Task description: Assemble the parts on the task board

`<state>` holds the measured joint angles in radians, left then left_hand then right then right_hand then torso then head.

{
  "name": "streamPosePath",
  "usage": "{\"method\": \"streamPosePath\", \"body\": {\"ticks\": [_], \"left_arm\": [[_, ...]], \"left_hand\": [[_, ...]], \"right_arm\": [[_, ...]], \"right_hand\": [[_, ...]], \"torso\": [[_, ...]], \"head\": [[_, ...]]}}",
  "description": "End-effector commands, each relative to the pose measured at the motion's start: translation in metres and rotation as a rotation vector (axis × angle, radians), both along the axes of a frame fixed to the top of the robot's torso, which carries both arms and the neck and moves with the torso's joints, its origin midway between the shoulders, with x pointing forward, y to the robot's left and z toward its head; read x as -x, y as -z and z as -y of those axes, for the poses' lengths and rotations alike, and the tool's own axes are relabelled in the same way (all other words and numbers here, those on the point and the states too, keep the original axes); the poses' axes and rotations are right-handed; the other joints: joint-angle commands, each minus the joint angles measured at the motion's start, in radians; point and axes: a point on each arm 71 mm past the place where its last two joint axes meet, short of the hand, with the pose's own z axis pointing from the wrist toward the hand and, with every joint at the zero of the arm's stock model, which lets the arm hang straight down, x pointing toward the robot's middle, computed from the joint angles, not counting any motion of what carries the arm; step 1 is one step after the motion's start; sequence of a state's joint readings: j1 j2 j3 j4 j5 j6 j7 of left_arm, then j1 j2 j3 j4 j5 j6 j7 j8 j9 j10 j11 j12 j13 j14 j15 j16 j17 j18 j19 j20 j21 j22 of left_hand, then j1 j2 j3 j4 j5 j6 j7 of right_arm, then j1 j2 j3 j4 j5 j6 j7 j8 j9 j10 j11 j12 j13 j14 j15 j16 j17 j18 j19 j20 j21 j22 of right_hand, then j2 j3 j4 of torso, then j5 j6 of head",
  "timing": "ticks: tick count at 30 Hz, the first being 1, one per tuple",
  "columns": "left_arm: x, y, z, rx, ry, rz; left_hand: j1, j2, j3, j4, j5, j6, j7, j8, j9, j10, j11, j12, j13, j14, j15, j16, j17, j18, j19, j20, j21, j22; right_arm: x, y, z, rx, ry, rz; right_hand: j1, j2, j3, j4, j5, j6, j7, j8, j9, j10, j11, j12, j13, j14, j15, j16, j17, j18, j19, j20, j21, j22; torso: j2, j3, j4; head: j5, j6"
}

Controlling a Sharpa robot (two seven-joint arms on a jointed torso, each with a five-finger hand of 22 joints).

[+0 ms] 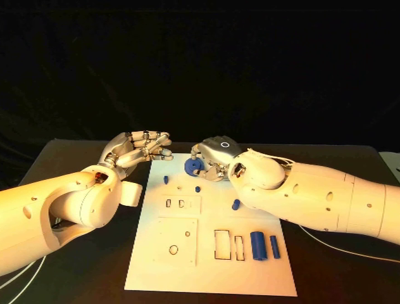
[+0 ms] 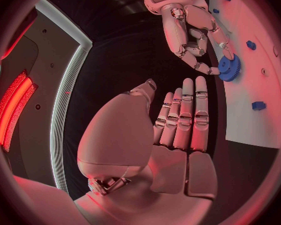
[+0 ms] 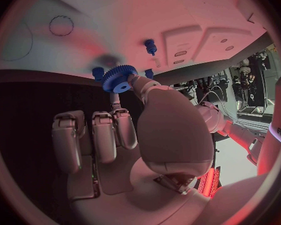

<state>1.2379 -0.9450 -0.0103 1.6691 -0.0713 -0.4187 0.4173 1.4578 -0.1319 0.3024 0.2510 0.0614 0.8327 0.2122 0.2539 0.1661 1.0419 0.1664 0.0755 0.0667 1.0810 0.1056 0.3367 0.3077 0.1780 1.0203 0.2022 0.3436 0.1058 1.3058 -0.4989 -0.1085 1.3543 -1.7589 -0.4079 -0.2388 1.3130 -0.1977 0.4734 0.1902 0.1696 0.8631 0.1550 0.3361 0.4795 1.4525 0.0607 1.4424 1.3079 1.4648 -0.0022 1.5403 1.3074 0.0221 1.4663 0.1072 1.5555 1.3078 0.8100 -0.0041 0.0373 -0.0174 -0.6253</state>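
The white task board (image 1: 209, 253) lies in the middle of the black table. My right hand (image 1: 216, 158) hovers over its far end and pinches a blue gear (image 1: 193, 166) between thumb and a finger; the gear (image 3: 120, 78) sits at the fingertips close above the board's edge. Beside the board's far left corner my left hand (image 1: 141, 147) holds nothing, its fingers (image 2: 181, 115) stretched side by side toward the right hand (image 2: 190, 30) and the gear (image 2: 228, 67). Small blue pegs (image 1: 166, 179) (image 1: 197, 189) stand near the gear.
Two blue cylinders (image 1: 257, 246) (image 1: 275, 247) lie at the board's near right, beside rectangular slots (image 1: 223, 244). Another blue piece (image 1: 235, 204) sits mid-board. A round hole (image 1: 173, 249) lies near left. A white object (image 1: 399, 168) sits at the table's right edge.
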Motion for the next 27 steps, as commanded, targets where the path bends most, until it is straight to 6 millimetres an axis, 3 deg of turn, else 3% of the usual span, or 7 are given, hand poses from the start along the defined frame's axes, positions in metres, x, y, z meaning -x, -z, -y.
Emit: {"method": "streamPosePath", "body": {"ticks": [1,10,18,22,23,27], "left_arm": [[0.0004,-0.0015,0.0026,0.006,0.021,0.009],[0.0002,-0.0014,0.0021,0.005,0.019,0.008],[0.0001,-0.0013,0.0018,0.005,0.019,0.008],[0.0001,-0.0013,0.0014,0.004,0.018,0.007],[0.0001,-0.0013,0.0014,0.004,0.018,0.007],[0.0001,-0.0013,0.0010,0.004,0.018,0.006]], "left_hand": [[0.006,-0.005,0.005,-0.002,-0.006,-0.007,0.010,-0.006,-0.001,-0.007,0.000,-0.006,-0.001,-0.001,0.002,-0.005,0.001,0.005,0.003,0.003,0.000,-0.002],[0.006,-0.005,0.005,-0.002,-0.006,-0.007,0.010,-0.006,-0.001,-0.007,0.000,-0.006,-0.001,-0.001,0.002,-0.005,0.001,0.005,0.003,0.003,0.000,-0.002],[0.006,-0.005,0.005,-0.002,-0.006,-0.007,0.010,-0.006,-0.001,-0.007,0.000,-0.006,-0.001,-0.001,0.002,-0.005,0.001,0.005,0.003,0.003,0.000,-0.002],[0.006,-0.005,0.006,-0.003,-0.006,-0.006,0.010,-0.006,-0.001,-0.006,0.000,-0.007,0.000,-0.002,0.002,-0.006,0.003,0.005,0.003,0.003,0.000,-0.002],[0.006,-0.005,0.006,-0.003,-0.006,-0.006,0.010,-0.006,-0.001,-0.006,0.000,-0.007,0.000,-0.002,0.002,-0.006,0.003,0.005,0.003,0.003,0.000,-0.002],[0.006,-0.005,0.006,-0.003,-0.006,-0.006,0.010,-0.006,-0.001,-0.006,0.000,-0.007,0.000,-0.002,0.002,-0.006,0.003,0.005,0.003,0.003,0.000,-0.002]], "right_arm": [[-0.0010,0.0039,-0.0019,0.029,-0.003,0.005],[-0.0033,0.0105,-0.0031,0.050,0.002,-0.015],[-0.0059,0.0133,-0.0004,0.062,0.016,-0.024],[-0.0072,0.0134,0.0010,0.058,0.023,-0.020],[-0.0074,0.0134,0.0012,0.058,0.023,-0.020],[-0.0077,0.0135,0.0017,0.054,0.021,-0.022]], "right_hand": [[-0.013,0.000,0.004,0.002,-0.003,0.020,-0.014,-0.001,-0.001,0.004,-0.001,0.001,0.130,0.087,-0.008,0.005,0.169,-0.018,0.094,-0.010,0.003,0.249],[-0.020,-0.005,0.003,0.004,-0.005,0.020,-0.013,-0.003,-0.002,0.003,-0.001,0.000,0.129,0.087,-0.008,0.005,0.168,-0.017,0.093,-0.010,0.001,0.247],[-0.036,-0.011,0.002,0.010,-0.011,0.014,-0.011,-0.013,-0.006,-0.005,0.001,-0.009,0.120,0.086,-0.007,0.004,0.165,-0.016,0.091,-0.009,-0.002,0.245],[-0.059,-0.023,-0.016,0.026,-0.076,-0.058,0.012,-0.068,-0.027,-0.029,0.021,-0.033,0.097,0.086,0.009,0.004,0.163,-0.016,0.090,0.003,-0.003,0.244],[-0.066,-0.024,-0.054,0.042,-0.086,-0.096,0.024,-0.096,-0.036,-0.035,0.032,-0.038,0.093,0.086,0.019,0.004,0.164,-0.016,0.090,0.012,-0.003,0.244],[-0.047,-0.016,-0.180,0.097,-0.026,-0.107,0.034,-0.118,-0.044,-0.040,0.042,-0.039,0.090,0.086,0.030,0.006,0.169,-0.016,0.090,0.025,-0.003,0.245]], "torso": [[0.000,0.0002,0.0020],[0.000,-0.0006,-0.0013],[0.000,0.0001,-0.0002],[-0.001,-0.0004,-0.0008],[-0.001,-0.0003,-0.0009],[-0.001,0.0004,-0.0010]], "head": [[-0.001,-0.001],[0.003,-0.006],[0.003,-0.006],[0.003,-0.003],[0.003,-0.002],[0.002,-0.001]]}}
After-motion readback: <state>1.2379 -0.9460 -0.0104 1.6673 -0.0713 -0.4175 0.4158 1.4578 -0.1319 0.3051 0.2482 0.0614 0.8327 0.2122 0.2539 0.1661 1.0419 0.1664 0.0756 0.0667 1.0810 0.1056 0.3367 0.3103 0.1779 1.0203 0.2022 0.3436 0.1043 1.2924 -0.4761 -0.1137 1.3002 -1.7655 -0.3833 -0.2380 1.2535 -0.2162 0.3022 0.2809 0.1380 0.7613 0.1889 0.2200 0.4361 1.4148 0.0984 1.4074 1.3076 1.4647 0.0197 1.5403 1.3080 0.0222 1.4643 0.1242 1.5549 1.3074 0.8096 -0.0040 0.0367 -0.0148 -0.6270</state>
